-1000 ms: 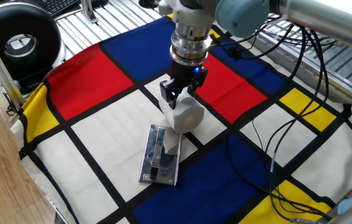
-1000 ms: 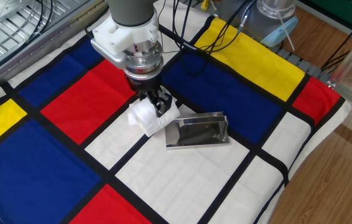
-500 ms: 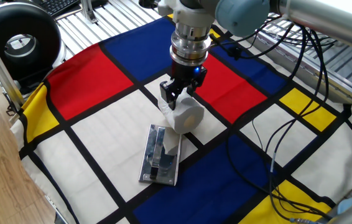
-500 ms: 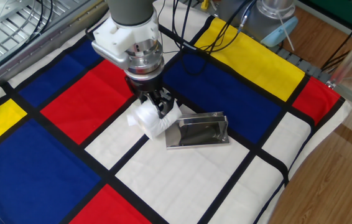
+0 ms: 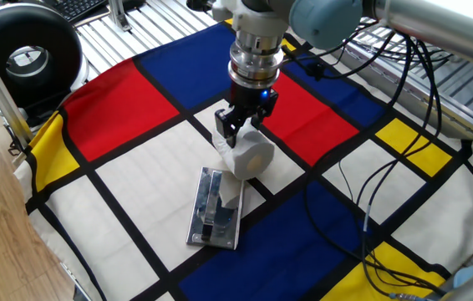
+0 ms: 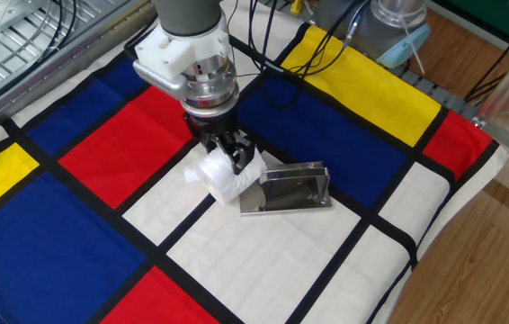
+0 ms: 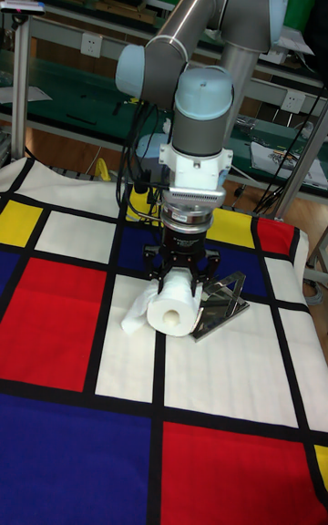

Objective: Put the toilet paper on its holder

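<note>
My gripper (image 5: 241, 131) (image 6: 227, 159) (image 7: 180, 281) is shut on the toilet paper (image 5: 249, 155) (image 6: 221, 176) (image 7: 173, 308), a white roll held just above the cloth with a loose sheet trailing from it. The holder (image 5: 214, 208) (image 6: 286, 189) (image 7: 219, 303), a shiny chrome plate with a bar arm, lies on a white panel of the cloth. The roll hangs at the holder's near end, and its trailing sheet hangs on the side away from the plate.
A checked cloth (image 5: 136, 167) of red, blue, yellow and white panels covers the table. Black cables (image 5: 387, 192) loop over its right side. A round black device (image 5: 23, 54) stands at the far left corner. Wood floor lies beyond the edges.
The gripper with the roll has edged slightly toward the holder; otherwise nothing has moved.
</note>
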Motion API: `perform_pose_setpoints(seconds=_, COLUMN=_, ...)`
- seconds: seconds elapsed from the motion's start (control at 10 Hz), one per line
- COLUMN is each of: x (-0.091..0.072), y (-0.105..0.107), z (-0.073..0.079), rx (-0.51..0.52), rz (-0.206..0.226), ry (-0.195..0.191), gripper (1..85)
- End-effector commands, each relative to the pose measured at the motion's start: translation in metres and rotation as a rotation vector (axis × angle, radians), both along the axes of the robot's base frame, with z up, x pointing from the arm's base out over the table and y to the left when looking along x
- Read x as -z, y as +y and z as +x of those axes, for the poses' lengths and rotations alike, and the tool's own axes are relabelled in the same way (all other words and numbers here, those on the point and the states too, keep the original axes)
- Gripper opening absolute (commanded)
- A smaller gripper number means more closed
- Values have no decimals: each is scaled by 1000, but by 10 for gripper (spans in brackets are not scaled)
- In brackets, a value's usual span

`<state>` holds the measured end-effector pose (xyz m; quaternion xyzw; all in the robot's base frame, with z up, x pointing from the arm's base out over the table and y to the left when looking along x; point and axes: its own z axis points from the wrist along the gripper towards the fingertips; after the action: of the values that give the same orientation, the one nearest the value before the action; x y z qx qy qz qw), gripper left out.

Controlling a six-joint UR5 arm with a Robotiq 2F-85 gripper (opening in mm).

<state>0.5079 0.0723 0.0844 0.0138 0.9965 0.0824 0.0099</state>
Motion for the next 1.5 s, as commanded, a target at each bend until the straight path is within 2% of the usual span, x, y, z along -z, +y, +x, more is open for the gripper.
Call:
perform_pose_setpoints(seconds=0.0, x=-7, y=23, z=16, rx=31, rz=16, ry=7, gripper=13)
perform_pose_setpoints(seconds=0.3, x=-7, y=44, z=41, rx=48, rz=2, ry=4, gripper=13)
perform_pose_setpoints(seconds=0.6, x=-15, y=61, z=54, rx=69, rz=-3, ry=13, gripper=13)
perform_pose_setpoints(seconds=0.8, x=-17, y=65, z=58, rx=73, rz=-1, ry=15, gripper=13)
perform_pose_setpoints(seconds=0.9, x=-18, y=65, z=58, rx=70, rz=-1, ry=15, gripper=13)
perform_pose_setpoints(seconds=1.1, x=-19, y=46, z=57, rx=16, rz=-5, ry=20, gripper=13)
perform_pose_setpoints(seconds=1.4, x=-18, y=34, z=60, rx=3, rz=-12, ry=15, gripper=13)
